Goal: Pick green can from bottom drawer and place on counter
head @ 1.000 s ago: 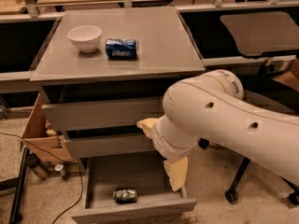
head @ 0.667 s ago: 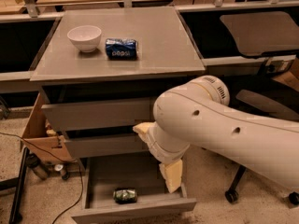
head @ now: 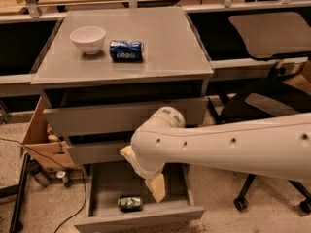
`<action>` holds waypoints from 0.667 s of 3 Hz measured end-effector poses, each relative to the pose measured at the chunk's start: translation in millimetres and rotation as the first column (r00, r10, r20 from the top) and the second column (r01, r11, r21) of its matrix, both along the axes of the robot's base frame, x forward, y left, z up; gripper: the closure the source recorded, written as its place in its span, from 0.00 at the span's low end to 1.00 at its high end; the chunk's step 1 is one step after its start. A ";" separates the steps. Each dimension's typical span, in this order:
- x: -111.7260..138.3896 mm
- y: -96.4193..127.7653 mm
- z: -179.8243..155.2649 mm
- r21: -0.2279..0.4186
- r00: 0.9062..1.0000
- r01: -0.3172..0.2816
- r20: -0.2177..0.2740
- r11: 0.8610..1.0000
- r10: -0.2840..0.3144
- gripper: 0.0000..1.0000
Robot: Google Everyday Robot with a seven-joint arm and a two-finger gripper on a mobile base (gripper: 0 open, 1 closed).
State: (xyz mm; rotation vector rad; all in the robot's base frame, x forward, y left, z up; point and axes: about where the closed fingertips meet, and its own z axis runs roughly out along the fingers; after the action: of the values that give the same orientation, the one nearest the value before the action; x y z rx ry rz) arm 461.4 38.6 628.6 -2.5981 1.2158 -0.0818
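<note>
You were at the reach-in step. The small dark green can (head: 129, 203) lay on its side near the front of the pulled-out bottom grey drawer (head: 108, 184), not yet grasped. Your gripper (head: 156, 188), at the end of the bulky white arm (head: 218, 144), hung over the drawer just right of the can and a little above it. It was wide open, and it held nothing that showed. The next move likely called for a short shift left and down to straddle the can across its width. On the flat grey counter (head: 165, 47) the white bowl (head: 88, 39) and blue Pepsi can (head: 126, 50) sat left, leaving the right side for the placement.
</note>
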 end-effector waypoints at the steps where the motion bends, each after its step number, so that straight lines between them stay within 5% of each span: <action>1: 26.1 30.9 -69.4 0.004 0.997 -0.078 0.000 0.997 0.078 0.00; 2: 48.5 65.9 -137.2 0.014 0.987 -0.162 0.012 0.987 0.161 0.00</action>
State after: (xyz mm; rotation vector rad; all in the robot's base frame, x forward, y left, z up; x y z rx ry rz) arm 509.9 104.4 491.4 -2.6685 0.9935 -0.0550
